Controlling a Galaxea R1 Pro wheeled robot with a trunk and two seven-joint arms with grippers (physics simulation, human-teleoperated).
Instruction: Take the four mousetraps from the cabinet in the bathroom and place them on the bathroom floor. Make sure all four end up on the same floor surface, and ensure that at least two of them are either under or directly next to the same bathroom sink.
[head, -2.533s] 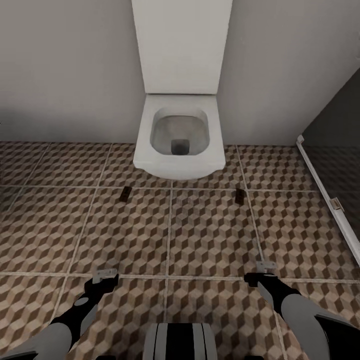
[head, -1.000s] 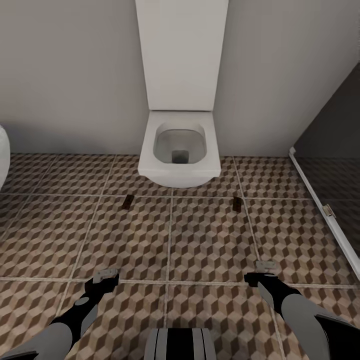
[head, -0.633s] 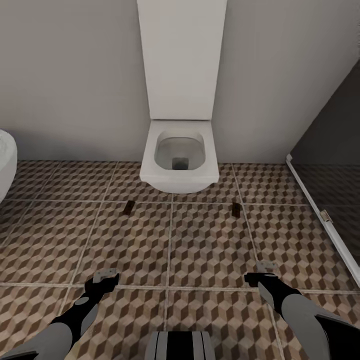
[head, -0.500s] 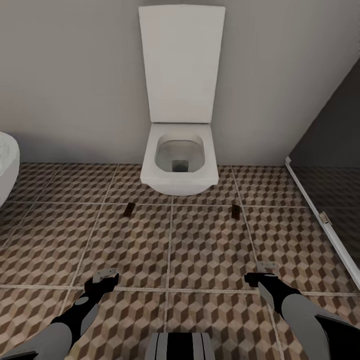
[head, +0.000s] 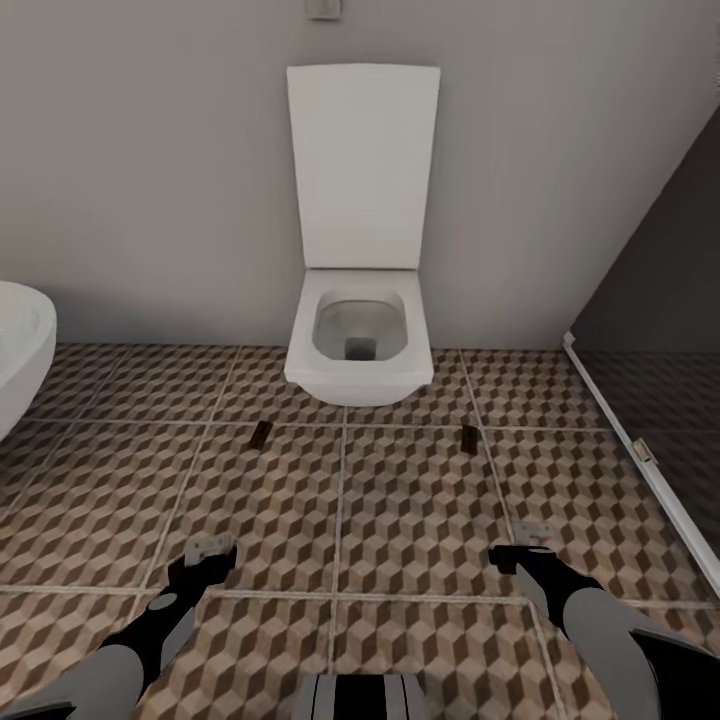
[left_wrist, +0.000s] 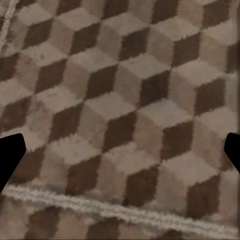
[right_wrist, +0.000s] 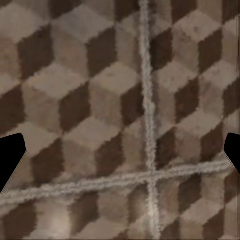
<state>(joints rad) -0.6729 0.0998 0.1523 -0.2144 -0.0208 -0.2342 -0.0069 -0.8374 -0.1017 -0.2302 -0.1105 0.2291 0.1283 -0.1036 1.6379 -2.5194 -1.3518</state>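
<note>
Two mousetraps lie flat on the cube-patterned bathroom floor (head: 400, 510) in front of the white toilet: one mousetrap (head: 262, 432) off its left corner, the other mousetrap (head: 469, 435) off its right corner. My left gripper (head: 210, 549) and right gripper (head: 530, 540) hover low over the tiles, well short of the traps. Both are open and hold nothing. In the wrist views the left gripper (left_wrist: 120, 155) and the right gripper (right_wrist: 120, 155) have bare tile between their dark fingertips. The cabinet and the sink are out of view.
The white square toilet (head: 358, 345) with its raised lid stands against the grey wall. A white oval bathtub (head: 18, 350) juts in at the left edge. A dark glass shower panel with a white frame (head: 640, 455) runs along the right.
The whole picture has shifted: the camera has drawn back, so the toilet and both traps look smaller and farther, and the bathtub has come into view. The arms hold their pose.
</note>
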